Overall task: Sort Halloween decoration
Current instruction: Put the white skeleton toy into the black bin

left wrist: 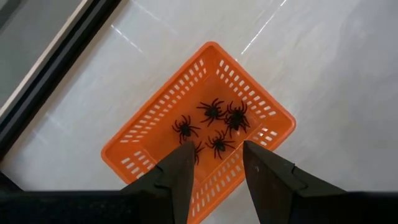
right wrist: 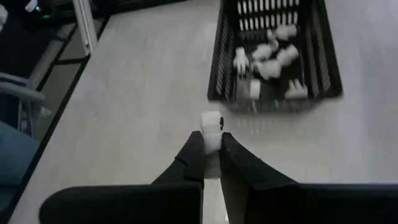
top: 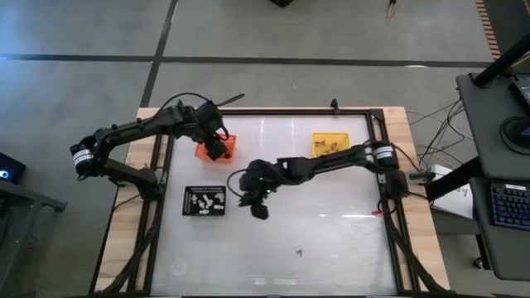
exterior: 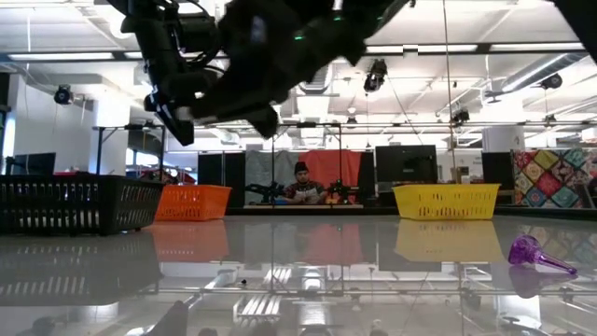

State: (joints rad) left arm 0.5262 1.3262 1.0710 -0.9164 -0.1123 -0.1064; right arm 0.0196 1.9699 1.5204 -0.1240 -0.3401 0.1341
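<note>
Your right claw pinches a white trinket, raised beside the black tray of white pieces | your left claw gapes, empty, above the orange tray holding spiders | desk

white trinket half hidden between right fingers, one spider partly behind left fingers

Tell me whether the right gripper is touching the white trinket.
Touching. The right wrist view shows the right gripper shut on the white trinket, pinched between both fingertips.
</note>
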